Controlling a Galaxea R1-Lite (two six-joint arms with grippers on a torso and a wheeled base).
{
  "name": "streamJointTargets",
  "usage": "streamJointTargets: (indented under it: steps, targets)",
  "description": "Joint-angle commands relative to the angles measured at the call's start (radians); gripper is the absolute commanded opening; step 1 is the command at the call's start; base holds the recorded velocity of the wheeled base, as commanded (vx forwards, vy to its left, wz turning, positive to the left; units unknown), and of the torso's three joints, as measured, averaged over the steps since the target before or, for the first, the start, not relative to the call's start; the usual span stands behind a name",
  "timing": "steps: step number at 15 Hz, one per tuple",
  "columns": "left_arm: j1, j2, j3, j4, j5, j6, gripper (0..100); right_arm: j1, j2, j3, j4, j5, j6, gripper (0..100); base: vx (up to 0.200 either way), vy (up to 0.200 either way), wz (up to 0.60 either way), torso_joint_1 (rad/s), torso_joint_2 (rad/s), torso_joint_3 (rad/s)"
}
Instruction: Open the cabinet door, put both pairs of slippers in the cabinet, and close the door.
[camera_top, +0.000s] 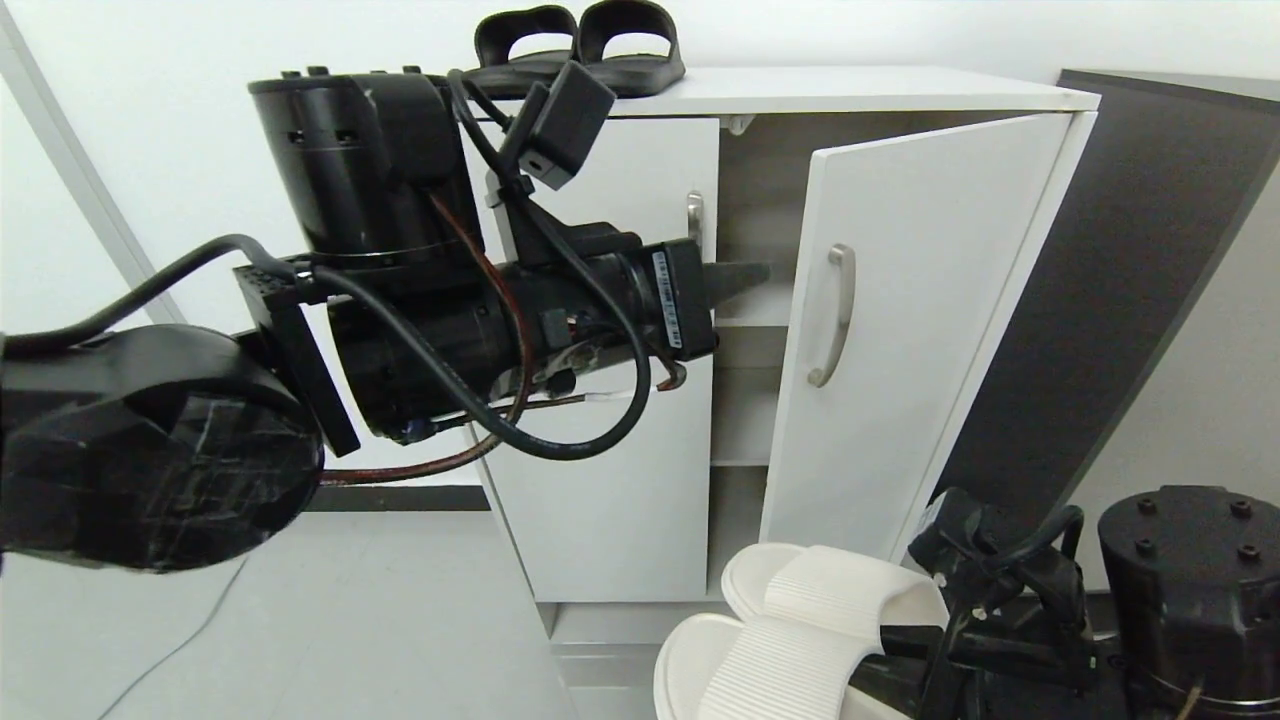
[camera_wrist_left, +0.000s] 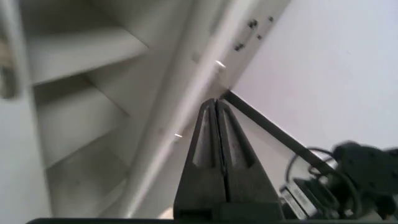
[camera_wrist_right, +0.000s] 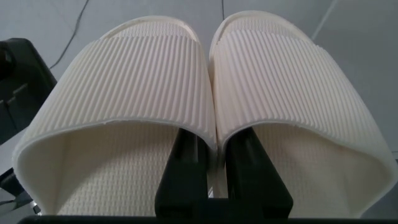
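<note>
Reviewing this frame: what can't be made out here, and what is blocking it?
1. Cabinet shelves, head view: mostly hidden by the open door and the left arm.
2. Black slippers, head view: fronts partly covered by the left arm.
3. White slippers, head view: near ends cut off by the bottom edge.
4. Closed door's handle, head view: lower part behind the left arm.

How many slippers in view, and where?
4. Two black slippers side by side on the cabinet top; two white slippers clamped together in the right hand, low before the open door. Shelves partly hidden, so more could be inside.
</note>
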Motion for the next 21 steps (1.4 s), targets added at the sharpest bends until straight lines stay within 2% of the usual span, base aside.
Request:
streamJointTargets:
  steps: [1, 5, 9, 12, 16, 19, 21]
  targets:
    - [0.027, 0.016, -0.027, 0.001, 0.004, -0.001, 0, 0.020, -0.004, 0.001, -0.001, -0.002, 0.000, 0, 0.000, 0.000, 0.00, 0.000, 0.00, 0.000]
    - [0.048, 0.198, -0.211, 0.003, 0.008, -0.006, 0, 0.037, -0.007, 0.005, -0.002, -0.002, 0.000, 0, 0.000, 0.000, 0.00, 0.000, 0.00, 0.000]
    - [0.045, 0.266, -0.303, 0.074, 0.002, -0.007, 0, 0.038, 0.008, 0.005, -0.002, -0.002, 0.000, 0, 0.000, 0.000, 0.00, 0.000, 0.00, 0.000]
    - [0.036, 0.292, -0.347, 0.087, 0.002, -0.010, 0, 0.048, 0.021, 0.008, -0.002, -0.001, 0.000, 0, -0.067, 0.000, 0.00, -0.002, 0.00, 0.002]
    - [-0.018, 0.292, -0.349, 0.092, 0.002, -0.012, 0, 0.084, 0.031, 0.013, -0.002, -0.001, 0.001, 0, -0.200, 0.000, 0.00, 0.002, 0.01, 0.004]
    - [-0.111, 0.273, -0.341, 0.087, 0.007, -0.010, 0, 0.100, 0.031, 0.016, -0.004, -0.001, 0.004, 0, -0.200, 0.000, 0.00, 0.002, 0.01, 0.005]
    - [-0.128, 0.275, -0.341, 0.084, 0.007, -0.010, 0, 0.101, 0.033, 0.019, -0.005, -0.001, 0.004, 0, -0.200, 0.000, 0.00, 0.007, 0.00, 0.002]
